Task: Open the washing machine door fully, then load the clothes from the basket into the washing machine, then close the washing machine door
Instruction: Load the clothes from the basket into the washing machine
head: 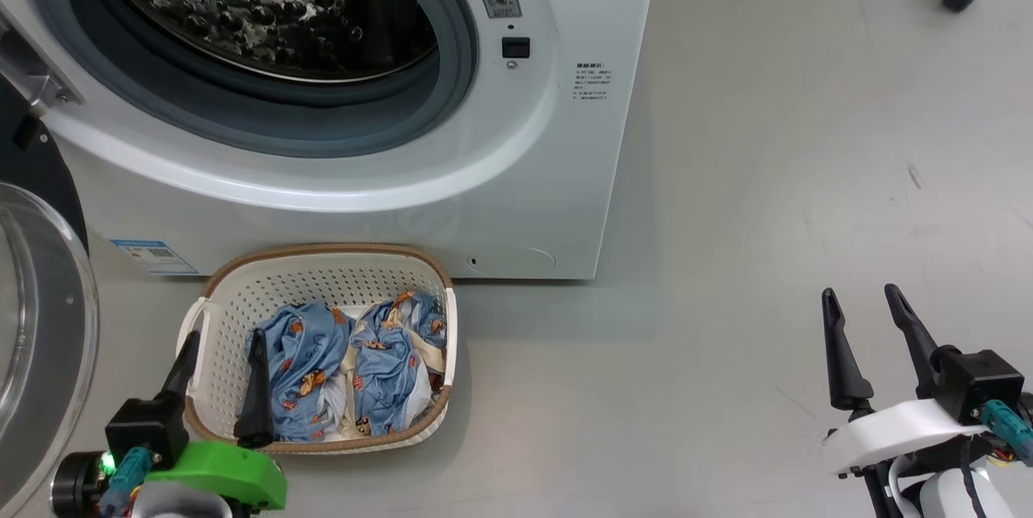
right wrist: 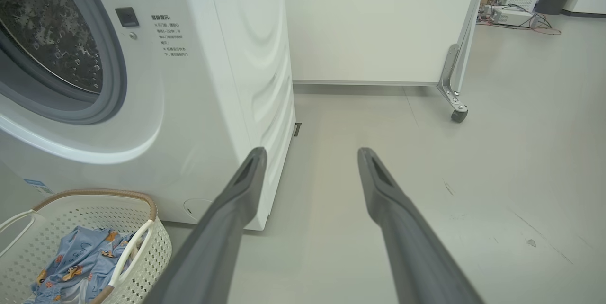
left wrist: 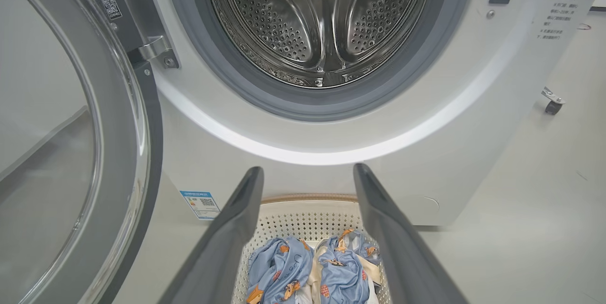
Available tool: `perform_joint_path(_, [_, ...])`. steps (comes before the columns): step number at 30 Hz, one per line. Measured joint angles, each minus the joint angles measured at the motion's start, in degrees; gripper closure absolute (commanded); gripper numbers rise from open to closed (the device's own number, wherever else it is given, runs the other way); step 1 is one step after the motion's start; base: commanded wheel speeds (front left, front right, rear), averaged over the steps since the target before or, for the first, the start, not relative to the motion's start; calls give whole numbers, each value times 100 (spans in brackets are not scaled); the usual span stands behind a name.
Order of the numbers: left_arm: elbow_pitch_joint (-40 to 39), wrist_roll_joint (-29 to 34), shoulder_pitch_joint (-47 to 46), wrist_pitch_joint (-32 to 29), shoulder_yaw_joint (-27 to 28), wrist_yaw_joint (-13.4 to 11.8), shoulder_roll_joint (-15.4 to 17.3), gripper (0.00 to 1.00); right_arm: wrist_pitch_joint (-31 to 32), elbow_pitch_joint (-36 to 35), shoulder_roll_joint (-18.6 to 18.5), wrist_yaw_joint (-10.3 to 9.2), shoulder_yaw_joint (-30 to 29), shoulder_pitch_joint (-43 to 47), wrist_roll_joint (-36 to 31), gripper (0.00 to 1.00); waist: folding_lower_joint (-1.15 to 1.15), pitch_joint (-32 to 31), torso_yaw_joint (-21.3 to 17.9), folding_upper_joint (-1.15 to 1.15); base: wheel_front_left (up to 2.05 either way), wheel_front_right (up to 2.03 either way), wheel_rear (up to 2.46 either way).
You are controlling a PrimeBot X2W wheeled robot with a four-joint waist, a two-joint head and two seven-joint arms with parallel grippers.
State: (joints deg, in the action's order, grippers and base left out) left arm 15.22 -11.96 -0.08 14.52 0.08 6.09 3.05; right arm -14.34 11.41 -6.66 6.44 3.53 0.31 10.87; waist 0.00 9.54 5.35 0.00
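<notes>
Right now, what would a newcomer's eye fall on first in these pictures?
First the washing machine, its steel drum gaping at the top of the head view, with the washing machine door wide open at the left edge. Next the basket on the floor before it, holding the blue clothes, the open left hand at its near-left rim.

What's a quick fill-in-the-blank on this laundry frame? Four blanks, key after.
1. The washing machine door is swung ____.
2. The clothes lie in the basket, which stands on the floor in ____ of the washing machine.
3. The steel drum is ____.
4. Jaws open, the left gripper hovers by the basket while the right gripper holds ____.
Missing words: open; front; empty; nothing.
</notes>
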Motion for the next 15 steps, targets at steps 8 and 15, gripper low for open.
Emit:
perform_joint_path(8, [-37,-22,-415,0,-14,1,-18,0,-8,-92,-20,0,-1,-263,-9,0,0,583,-30,0,0,0,0])
perform_joint_path(15, [81,-40,-764,0,-16,27,-25,0,-13,-171,-29,4,-12,-544,-25,0,0,1082,-70,0,0,0,0])
